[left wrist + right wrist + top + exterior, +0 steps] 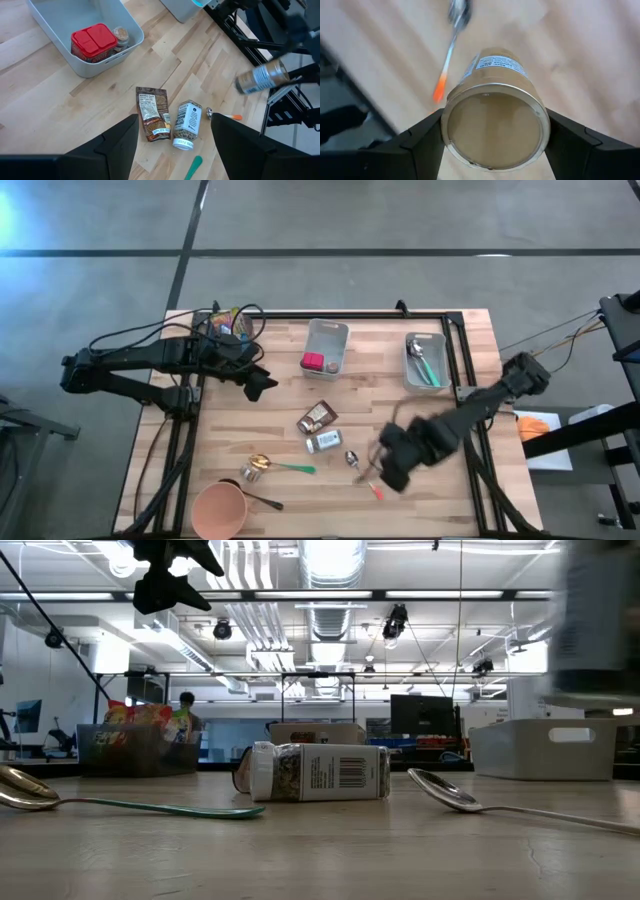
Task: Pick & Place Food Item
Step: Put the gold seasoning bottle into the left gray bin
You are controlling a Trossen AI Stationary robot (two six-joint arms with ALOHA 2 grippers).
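My right gripper (492, 132) is clamped on the can (494, 117), fingers hugging both sides, carrying it above the orange-tipped spoon (451, 47) near the table's right front. That's the carry step, I'd say. Next I need to swing it over the food bin (326, 347) and lower it straight. My left gripper (172, 145) hovers spread and empty near that bin.

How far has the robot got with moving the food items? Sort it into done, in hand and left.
Done: a red-lidded box lies in the bin. In hand: the right gripper holds a can above the table. Left: the pouch and jar lie on the table; the left gripper hovers open above them.
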